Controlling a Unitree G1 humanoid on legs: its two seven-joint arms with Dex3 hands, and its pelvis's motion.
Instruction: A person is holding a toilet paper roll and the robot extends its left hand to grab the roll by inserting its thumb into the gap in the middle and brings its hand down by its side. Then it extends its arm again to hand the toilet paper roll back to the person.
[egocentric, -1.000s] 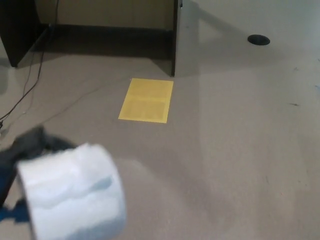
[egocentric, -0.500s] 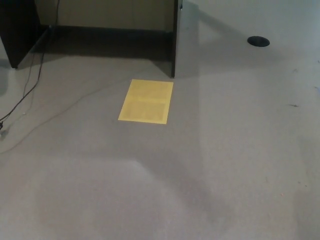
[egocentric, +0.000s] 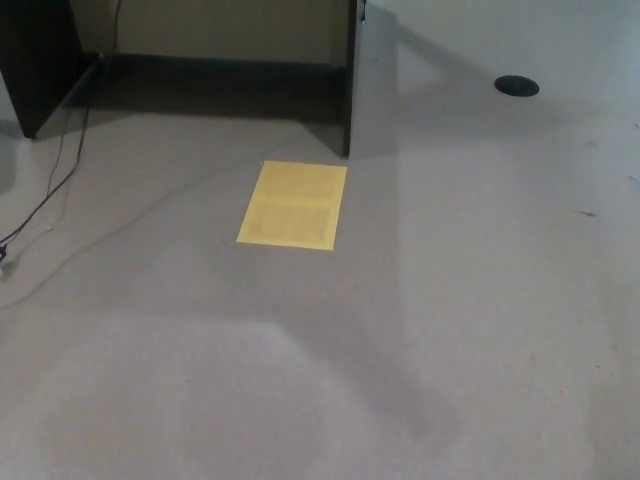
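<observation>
No robot hand is showing in the head view, so whether either one is spread, pressed together or pinching something cannot be told; the toilet paper roll is likewise lying outside the picture, and no person is appearing either. Grey carpet (egocentric: 480, 330) is filling most of the scene. At the far left, around ten o'clock, a dark cabinet side (egocentric: 35, 60) is standing upright, and thin cables (egocentric: 50, 190) are trailing down from beside it toward nine o'clock, running off the left edge. Moving toward the middle, a shadowed gap under the desk (egocentric: 210, 85) is stretching across eleven o'clock, backed by a pale wall. Just right of that, at twelve o'clock, a dark upright panel (egocentric: 348, 80) is meeting the carpet. A yellow sheet of paper (egocentric: 293, 204) is lying flat on the carpet a little below the foot of that panel, near but not touching it, slightly left of centre. Far to the right, at about one o'clock, a small black round disc (egocentric: 516, 86) is sitting on the floor, well apart from everything else.
</observation>
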